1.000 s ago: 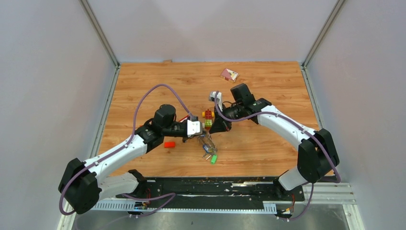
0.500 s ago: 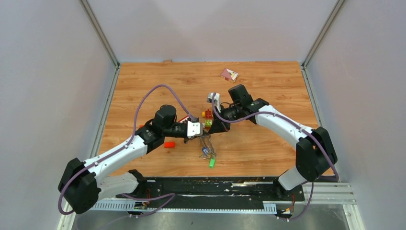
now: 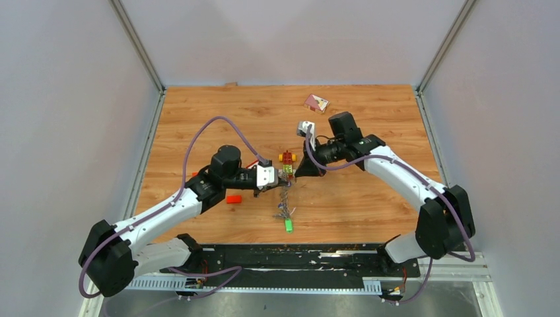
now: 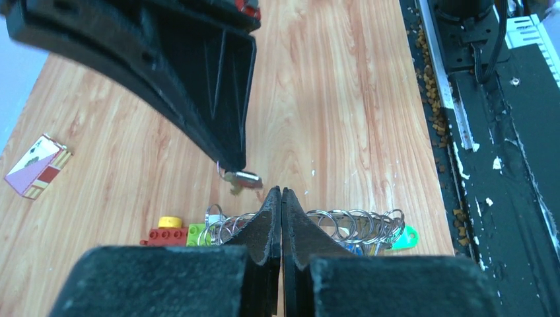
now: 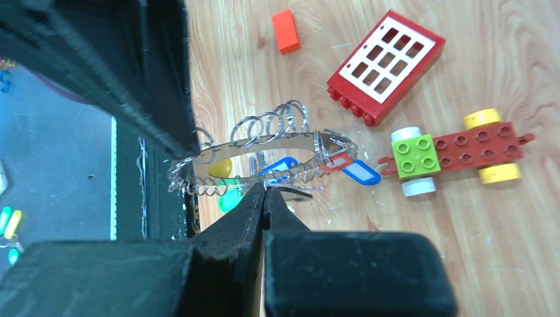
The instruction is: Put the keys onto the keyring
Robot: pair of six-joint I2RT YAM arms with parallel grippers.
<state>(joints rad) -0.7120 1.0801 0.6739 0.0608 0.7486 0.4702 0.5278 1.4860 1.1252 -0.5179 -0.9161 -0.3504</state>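
The keyring (image 5: pixel 264 140), a wide thin metal loop strung with several small split rings and coloured tags, hangs on edge above the wooden table (image 3: pixel 370 198). My left gripper (image 4: pixel 282 191) is shut on its rim, and its dark finger meets the loop's left end in the right wrist view. In the top view the keyring (image 3: pixel 284 201) dangles below the left gripper (image 3: pixel 278 181), a green tag (image 3: pixel 288 225) lowest. My right gripper (image 5: pixel 264 189) is shut on a small silver key (image 4: pixel 242 179), just beside the loop. In the top view the right gripper (image 3: pixel 298 173) faces the left one.
A red-and-yellow toy car (image 5: pixel 462 148) lies under the grippers, with a red window brick (image 5: pixel 386 66) and an orange brick (image 5: pixel 285 31) nearby. A card packet (image 3: pixel 315 102) sits far back. The black base rail (image 3: pixel 297 254) runs along the near edge.
The right arm has drawn back to the right and up a little. The keyring has swung under the left gripper to hang straighter, with its green tag lower.
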